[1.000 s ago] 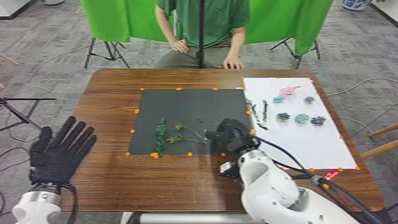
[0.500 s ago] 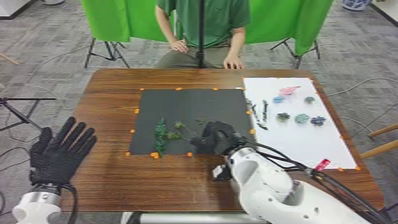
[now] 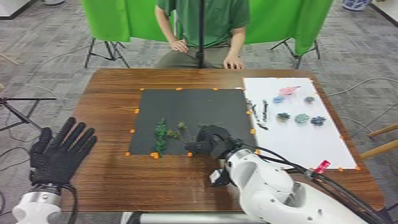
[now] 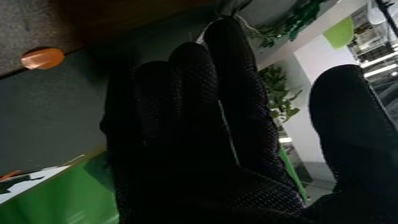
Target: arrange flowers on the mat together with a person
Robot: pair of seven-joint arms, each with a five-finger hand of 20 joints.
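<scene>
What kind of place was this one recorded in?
Probably a lab or studio set up for recording: a green backdrop hangs behind the wooden table, a tripod stands on the left, and cables trail over grey carpet.

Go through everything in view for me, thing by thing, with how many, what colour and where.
Table: one, brown, centre
Mat: one, dark grey, on the table
Sheet: one, white, right of the mat
Leafy stem: one, green, mat's left part
Thinner sprigs: count unclear, green, right of that stem
Twigs: at least two, dark, sheet's left side
Flower heads: six, one pink, the others bluish, greenish or greyish, on the sheet
Markers: many, orange, around mat and sheet
Backdrop: green, beyond the table
Left hand: one, black, table's left side
Right hand: one, black, at the mat's near right part
</scene>
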